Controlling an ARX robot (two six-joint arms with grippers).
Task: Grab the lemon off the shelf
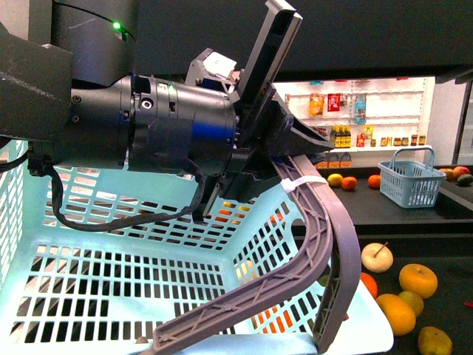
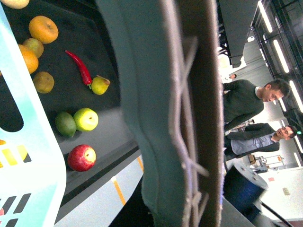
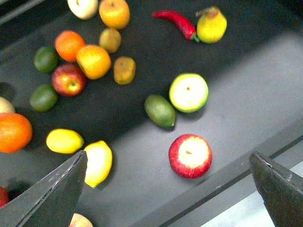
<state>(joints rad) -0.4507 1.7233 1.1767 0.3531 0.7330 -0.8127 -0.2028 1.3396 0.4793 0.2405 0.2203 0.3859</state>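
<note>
In the right wrist view the lemon, bright yellow and oval, lies on the shelf's dark tray close to one finger of my right gripper. That gripper hangs open over the tray with a red apple between its wide-apart jaws. A deeper yellow oval fruit lies beside the lemon. My left gripper is shut on the grey basket handle of a light blue basket. The handle fills the left wrist view.
Around the lemon lie oranges, a green apple, a dark green fruit, a red chili and a pear. A small blue basket stands on a far counter before white store shelves. Two people stand beyond.
</note>
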